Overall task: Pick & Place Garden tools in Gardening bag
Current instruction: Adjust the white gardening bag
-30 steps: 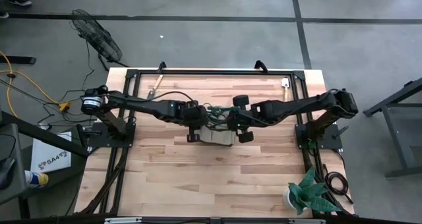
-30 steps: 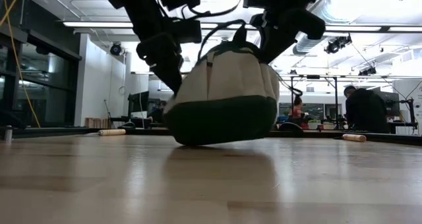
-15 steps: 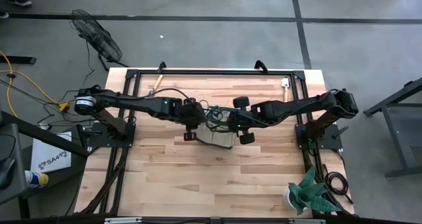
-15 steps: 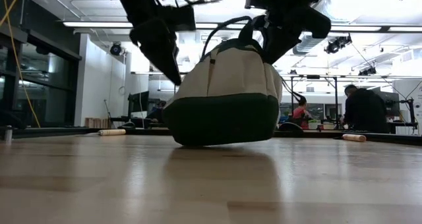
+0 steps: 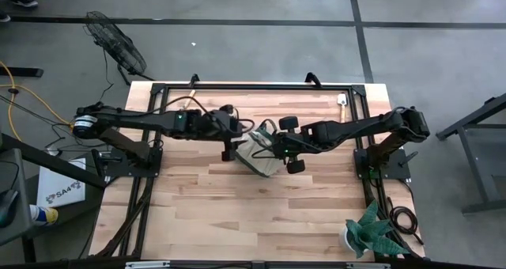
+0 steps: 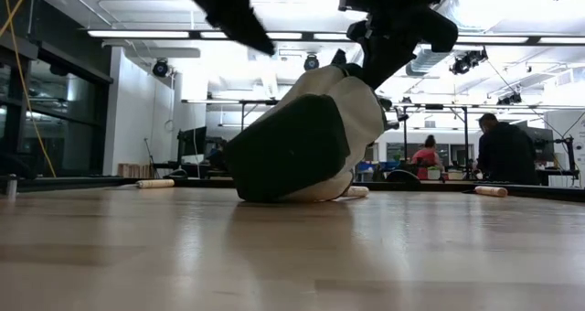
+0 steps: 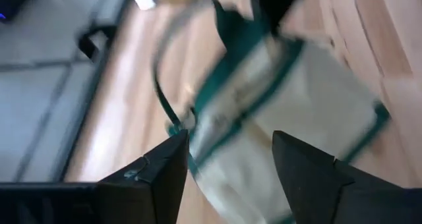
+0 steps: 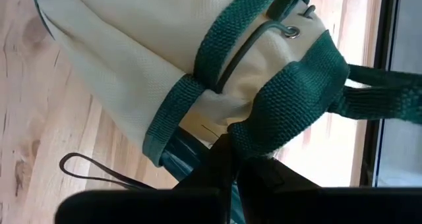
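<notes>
The gardening bag, cream with a dark green base and green webbing, stands tipped at the table's middle. Its base faces the near left, and its lower edge rests on the wood. My right gripper is shut on the bag's green webbing. My left gripper hangs open above and left of the bag and touches nothing. One wooden-handled garden tool lies at the far left, and a trowel lies at the far right. My right gripper pinches a bunched piece of green webbing at the bag's top rim between its two fingers. The fingers slant down from the table's right. The bag hangs tilted below them, its lower edge on the table.
A green spiky plant in a white pot stands at the near right corner. A black frame runs along the table's far and side edges. Behind the bag lies another wooden handle. People sit in the room beyond.
My left gripper has opened and let go of the bag. It has then risen. The bag stood upright between both grippers. Its left side has now dropped and it has tipped over, while its right rim stays in my right gripper.
</notes>
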You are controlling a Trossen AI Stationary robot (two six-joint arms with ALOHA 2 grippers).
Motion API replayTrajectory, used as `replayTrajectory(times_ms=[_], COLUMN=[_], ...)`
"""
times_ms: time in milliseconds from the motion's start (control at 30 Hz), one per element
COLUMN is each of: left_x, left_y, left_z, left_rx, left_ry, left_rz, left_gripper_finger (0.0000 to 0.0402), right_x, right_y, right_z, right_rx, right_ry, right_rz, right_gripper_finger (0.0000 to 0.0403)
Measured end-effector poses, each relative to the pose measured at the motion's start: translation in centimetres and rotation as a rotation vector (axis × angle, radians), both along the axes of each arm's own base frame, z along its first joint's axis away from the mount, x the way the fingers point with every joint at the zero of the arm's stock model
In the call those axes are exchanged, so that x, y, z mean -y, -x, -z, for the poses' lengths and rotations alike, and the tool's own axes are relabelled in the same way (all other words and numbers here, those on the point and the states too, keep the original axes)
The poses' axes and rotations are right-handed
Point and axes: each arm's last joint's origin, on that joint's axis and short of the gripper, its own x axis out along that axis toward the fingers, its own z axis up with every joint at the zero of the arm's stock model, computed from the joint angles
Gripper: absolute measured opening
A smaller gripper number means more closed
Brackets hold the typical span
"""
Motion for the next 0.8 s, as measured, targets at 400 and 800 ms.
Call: replayTrajectory(times_ms=[400, 800], left_x=[-3.7, -8.1], left_y=[-1.5, -3.8], left_z=[-0.2, 2.9], left_rx=[0.138, 0.152], left_ry=[0.026, 0.109], left_rz=[-0.053, 0.192], left_gripper_finger=[0.0211, 0.0211], right_x=[-0.1, -0.2], right_y=[0.0, 0.0], right_z=[0.1, 0.1], right_rx=[0.001, 0.004], right_ry=[-0.062, -0.077], right_rz=[0.018, 0.011], right_gripper_finger=[0.0004, 0.0004])
